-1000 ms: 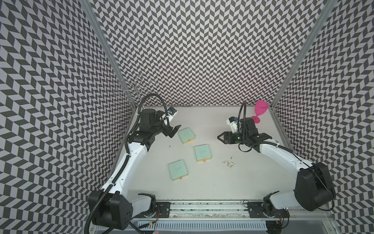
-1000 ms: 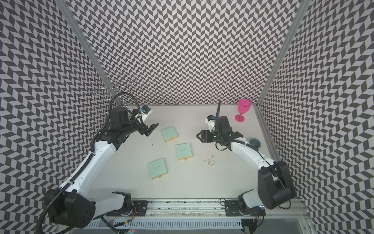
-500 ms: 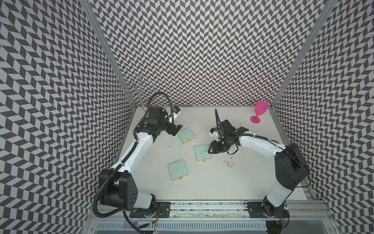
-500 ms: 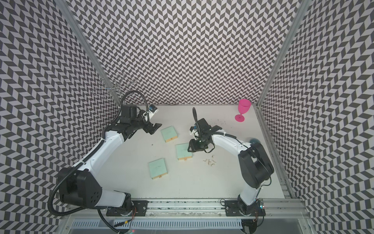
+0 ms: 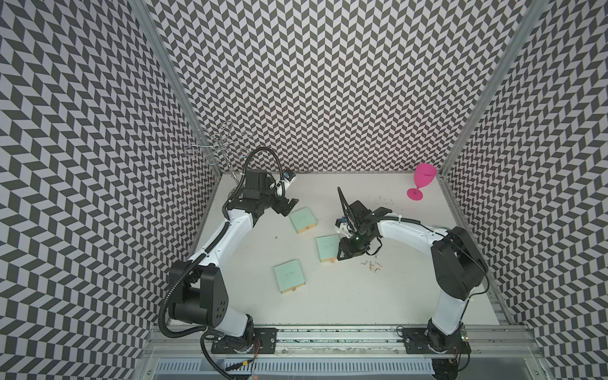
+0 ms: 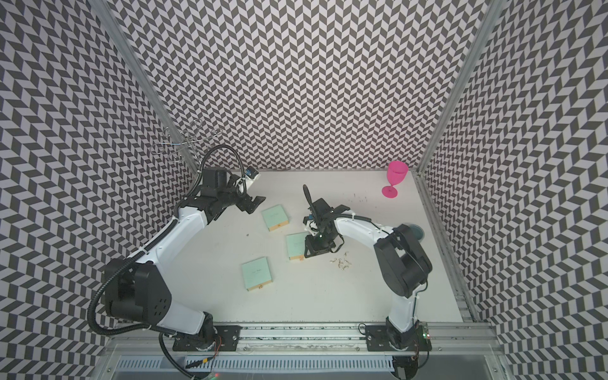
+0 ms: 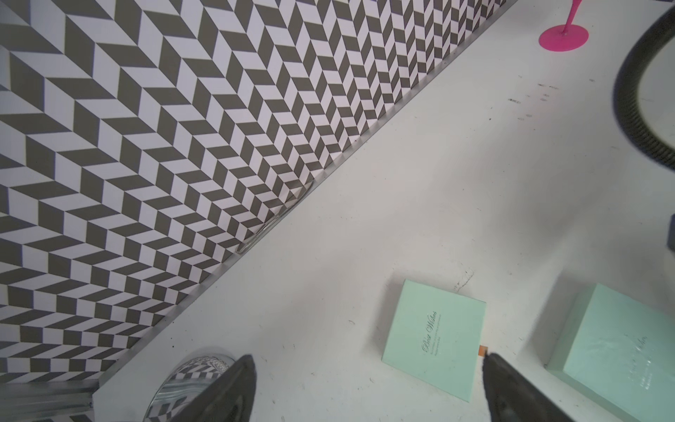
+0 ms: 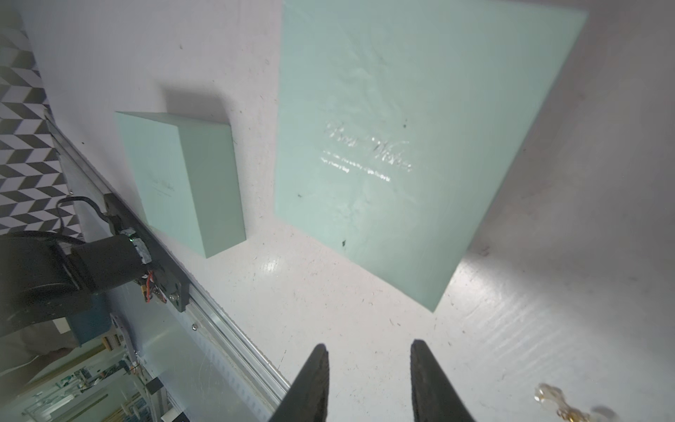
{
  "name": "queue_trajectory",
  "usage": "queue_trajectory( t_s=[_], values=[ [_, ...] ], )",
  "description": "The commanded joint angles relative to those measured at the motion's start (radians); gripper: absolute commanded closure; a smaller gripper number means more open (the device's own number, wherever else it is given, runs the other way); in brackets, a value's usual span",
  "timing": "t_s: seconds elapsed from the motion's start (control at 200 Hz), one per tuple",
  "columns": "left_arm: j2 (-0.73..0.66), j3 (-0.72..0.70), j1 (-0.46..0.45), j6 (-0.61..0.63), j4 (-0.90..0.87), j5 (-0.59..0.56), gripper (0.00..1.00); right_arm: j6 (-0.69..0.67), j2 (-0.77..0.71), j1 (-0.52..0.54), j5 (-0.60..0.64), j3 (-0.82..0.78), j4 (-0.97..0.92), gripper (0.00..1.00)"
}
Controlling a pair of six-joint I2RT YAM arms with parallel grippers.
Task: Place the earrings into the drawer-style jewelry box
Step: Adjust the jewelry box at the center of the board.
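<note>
Three shut mint-green drawer-style jewelry boxes lie on the white table: a far one, a middle one and a near one. The earrings are a small gold-coloured cluster on the table right of the middle box. My right gripper points down at the middle box's front right corner, between box and earrings, narrowly open with nothing between its fingers. My left gripper hovers wide open just left of the far box, holding nothing.
A pink goblet stands in the back right corner. A wire rack with a shiny round base stands in the back left corner behind my left arm. Patterned walls close three sides; a metal rail runs along the front.
My right arm swung from the back right down to the middle box's front corner and its jaws narrowed. My left gripper shifted slightly right toward the far box and stayed open.
</note>
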Motion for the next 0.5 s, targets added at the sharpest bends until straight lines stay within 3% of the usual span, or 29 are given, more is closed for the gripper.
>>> queue_trajectory(
  t_s=[0.0,0.491],
  values=[
    [0.002,0.013,-0.006,0.025,0.025,0.029,0.03,-0.004,0.048,0.005,-0.016,0.039,0.042,0.68],
    [0.051,0.047,-0.025,0.031,-0.012,0.066,0.03,0.000,0.195,-0.018,0.144,0.203,0.025,0.69]
  ],
)
